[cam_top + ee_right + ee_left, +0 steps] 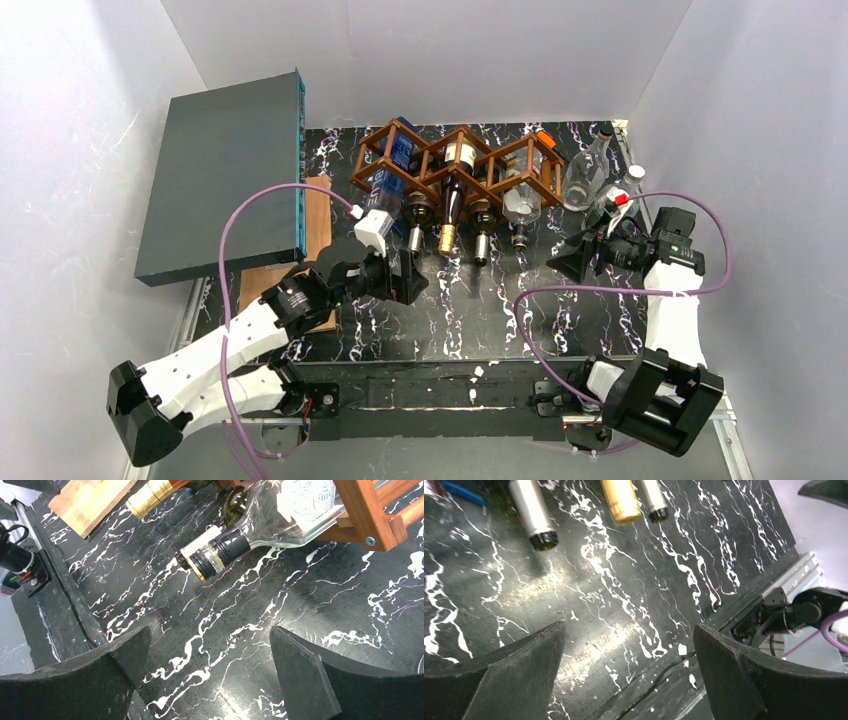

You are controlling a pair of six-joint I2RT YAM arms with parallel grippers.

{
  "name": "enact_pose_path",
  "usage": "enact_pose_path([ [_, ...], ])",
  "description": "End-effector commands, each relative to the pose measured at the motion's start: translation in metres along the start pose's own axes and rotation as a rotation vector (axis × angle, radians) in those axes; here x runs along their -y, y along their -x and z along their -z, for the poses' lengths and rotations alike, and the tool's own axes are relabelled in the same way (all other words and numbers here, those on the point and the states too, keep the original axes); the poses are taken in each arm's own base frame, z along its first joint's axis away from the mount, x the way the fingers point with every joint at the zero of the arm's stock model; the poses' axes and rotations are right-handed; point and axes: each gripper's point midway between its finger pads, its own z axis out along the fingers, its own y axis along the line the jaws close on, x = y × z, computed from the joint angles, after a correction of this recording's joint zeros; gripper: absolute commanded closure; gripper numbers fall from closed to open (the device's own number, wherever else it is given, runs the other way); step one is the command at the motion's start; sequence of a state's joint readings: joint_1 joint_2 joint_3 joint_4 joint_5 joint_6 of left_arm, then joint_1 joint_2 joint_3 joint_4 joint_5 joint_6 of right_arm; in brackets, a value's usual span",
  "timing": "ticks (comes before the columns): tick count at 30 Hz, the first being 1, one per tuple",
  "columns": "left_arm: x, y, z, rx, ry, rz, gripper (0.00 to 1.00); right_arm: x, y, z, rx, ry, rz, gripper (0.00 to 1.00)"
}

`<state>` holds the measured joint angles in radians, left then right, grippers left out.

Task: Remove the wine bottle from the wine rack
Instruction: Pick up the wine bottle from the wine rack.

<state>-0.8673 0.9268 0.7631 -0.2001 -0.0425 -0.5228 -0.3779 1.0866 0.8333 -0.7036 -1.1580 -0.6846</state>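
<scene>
Reaching stage, nothing gripped: both arms' jaws apart, empty, above the counter. Next: align on wine bottle neck, clamp, draw clear of wine rack.

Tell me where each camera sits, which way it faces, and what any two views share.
Top external: above and behind the arm bases, looking down on the wine rack and table; both arms show whole.
Left wrist: on the left arm, facing down at the table in front of the rack; the open left gripper fills the bottom edge.
Right wrist: on the right arm, facing the rack's right end and a clear bottle; the open right gripper is at the bottom.
Shared: the gold-foil neck appears in both wrist views.
</scene>
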Motion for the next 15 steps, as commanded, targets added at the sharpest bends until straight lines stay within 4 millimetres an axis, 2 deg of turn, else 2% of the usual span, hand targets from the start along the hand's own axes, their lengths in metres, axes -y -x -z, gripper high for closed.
enact_pose_path([
  [1,-0.012,0.029,0.004,0.072,0.077,-0.046,0.02,0.0,0.0,-0.004,-0.005,0.017,0.025,0.02],
  [6,-0.014,0.051,-0.011,0.085,0.079,-0.052,0.02,-0.003,-0.001,-0.004,-0.012,0.009,0.045,0.02],
  [15,0.001,0.095,-0.073,0.109,0.006,0.004,0.02,-0.002,-0.001,-0.004,-0.015,0.002,0.052,0.02],
])
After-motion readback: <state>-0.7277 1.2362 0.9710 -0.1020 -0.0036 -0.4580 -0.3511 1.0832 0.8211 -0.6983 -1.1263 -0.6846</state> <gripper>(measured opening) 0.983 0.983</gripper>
